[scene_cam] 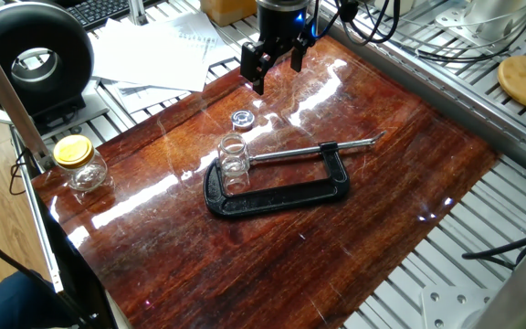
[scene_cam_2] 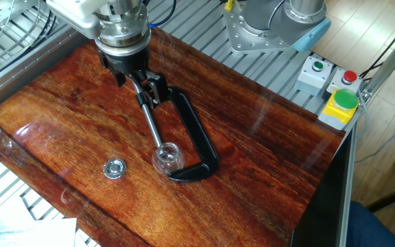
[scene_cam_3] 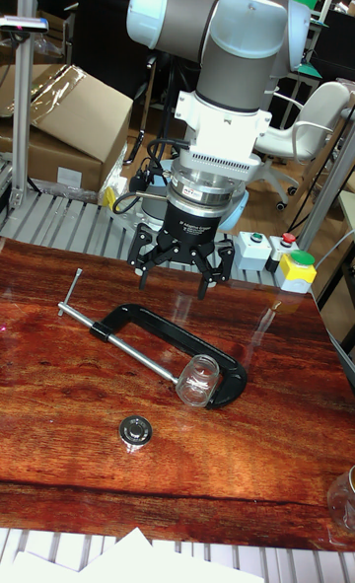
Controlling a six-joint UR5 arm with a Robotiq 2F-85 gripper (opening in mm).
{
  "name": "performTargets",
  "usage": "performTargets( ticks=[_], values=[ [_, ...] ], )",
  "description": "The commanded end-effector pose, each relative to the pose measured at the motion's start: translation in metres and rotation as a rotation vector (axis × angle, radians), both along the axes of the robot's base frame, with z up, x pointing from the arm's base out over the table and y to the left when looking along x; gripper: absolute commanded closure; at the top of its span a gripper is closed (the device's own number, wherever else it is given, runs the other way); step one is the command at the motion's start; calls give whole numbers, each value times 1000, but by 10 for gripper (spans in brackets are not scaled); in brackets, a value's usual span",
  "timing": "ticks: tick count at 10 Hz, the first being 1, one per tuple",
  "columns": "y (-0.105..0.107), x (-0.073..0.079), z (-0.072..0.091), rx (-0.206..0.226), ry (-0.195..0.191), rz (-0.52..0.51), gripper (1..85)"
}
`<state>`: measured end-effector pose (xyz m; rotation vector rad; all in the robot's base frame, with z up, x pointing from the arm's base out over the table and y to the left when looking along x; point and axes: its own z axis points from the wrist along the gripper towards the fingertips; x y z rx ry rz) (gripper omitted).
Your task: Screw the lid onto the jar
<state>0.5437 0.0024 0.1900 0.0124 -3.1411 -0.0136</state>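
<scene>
In one fixed view the gripper (scene_cam: 278, 71) hangs above the far edge of the wooden table (scene_cam: 400, 174), fingers spread and nothing between them. The lid (scene_cam: 242, 119) lies flat on the wood at about seven o'clock from it, apart from the fingers. The jar (scene_cam: 234, 153) stands upright at six o'clock from the lid, close by, inside the mouth of a black clamp (scene_cam: 281, 196). A yellow-capped pot (scene_cam: 82, 163) sits well away at nine o'clock.

In the other fixed view the gripper (scene_cam_2: 132, 74) is again parted and empty, over the clamp's (scene_cam_2: 196, 134) screw handle. The jar (scene_cam_2: 166, 156) sits at five o'clock from it. The screw pad seems to press against its side, though the glass makes that hard to judge. The lid (scene_cam_2: 115, 167) rests at nine o'clock from the jar.

In the tall fixed view the gripper (scene_cam_3: 176, 272) hovers, spread wide, above the clamp (scene_cam_3: 187, 331). The jar (scene_cam_3: 199, 381) is at six o'clock and the lid (scene_cam_3: 135, 432) at seven.
</scene>
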Motion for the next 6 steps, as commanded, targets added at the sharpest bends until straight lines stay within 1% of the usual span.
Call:
performTargets(
  ticks=[1,2,6],
  values=[
    [2,0,0,0,0,0,17],
    [13,-40,3,65,141,409,843],
    [16,-41,3,60,141,404,843]
  ],
)
